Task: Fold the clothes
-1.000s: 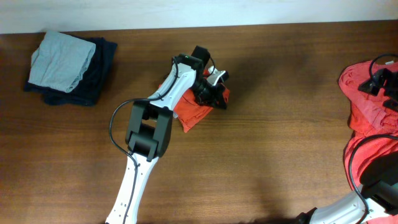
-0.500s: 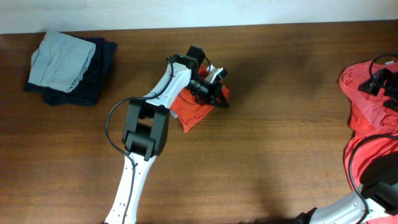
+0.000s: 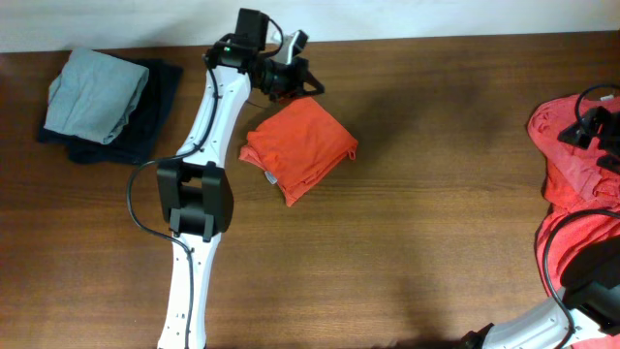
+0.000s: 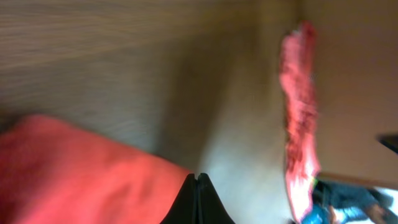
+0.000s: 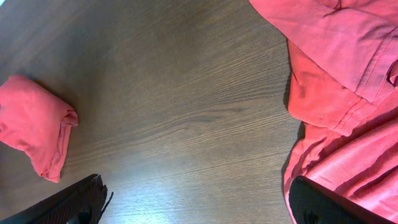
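Near right: loose shirts [image 3: 572, 184] heaped at desk [image 3: 436, 242] edge. Right jaws wide, empty, over heap's inner side. Risk: pinching two layers at once, dragging heap off edge. Mid-desk: folded shirt [image 3: 298, 155], flat. Left arm [image 3: 208, 126] stretched toward far edge, wrist turned right. Left jaws pressed shut, empty, just beyond folded shirt. Risk: return sweep snags fold. Far left: grey-and-navy stack [image 3: 102, 102].
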